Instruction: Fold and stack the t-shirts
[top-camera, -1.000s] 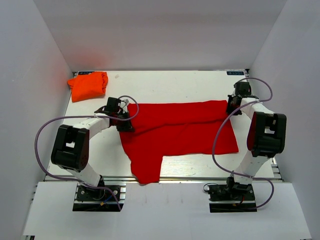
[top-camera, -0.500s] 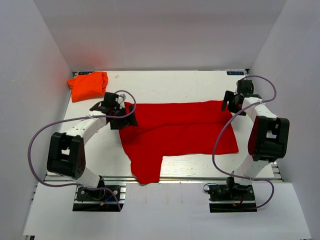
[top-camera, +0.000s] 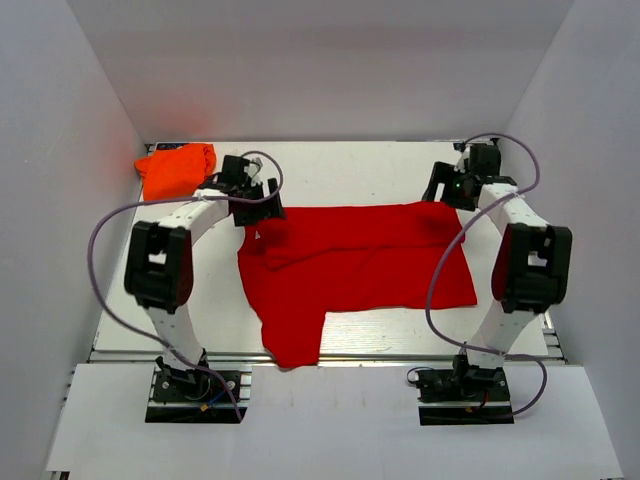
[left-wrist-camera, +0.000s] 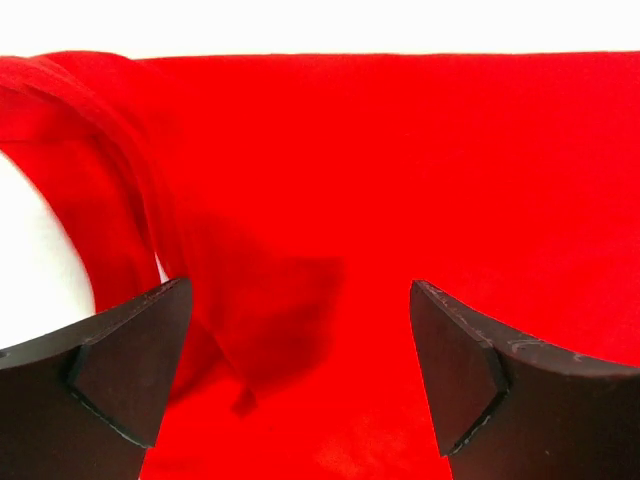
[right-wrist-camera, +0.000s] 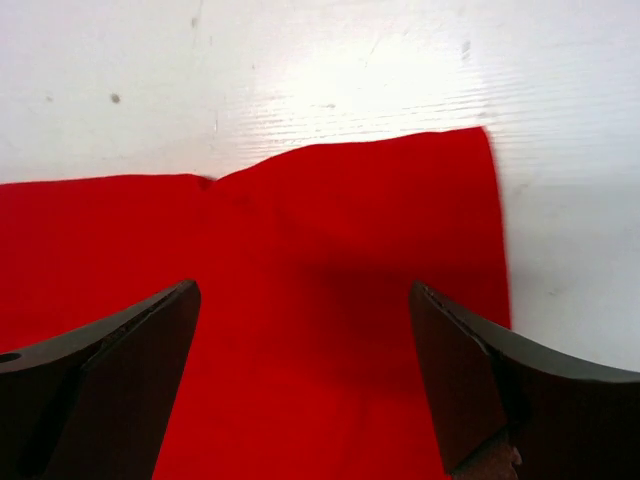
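Arms stretched forward, left gripper (top-camera: 262, 203) and right gripper (top-camera: 441, 188) gape empty over far corners of the bright red cotton t-shirt (top-camera: 360, 258).

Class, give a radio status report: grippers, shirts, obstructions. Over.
Open: left gripper, right gripper, at far corners of red t-shirt. Red t-shirt spread, unheld; orange t-shirt folded far left, unstacked. No obstruction seen.

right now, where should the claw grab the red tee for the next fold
Probably the far-left corner of the red t-shirt: the left claw already hovers over it. Come down on it with the open left claw, pinching across the edge.
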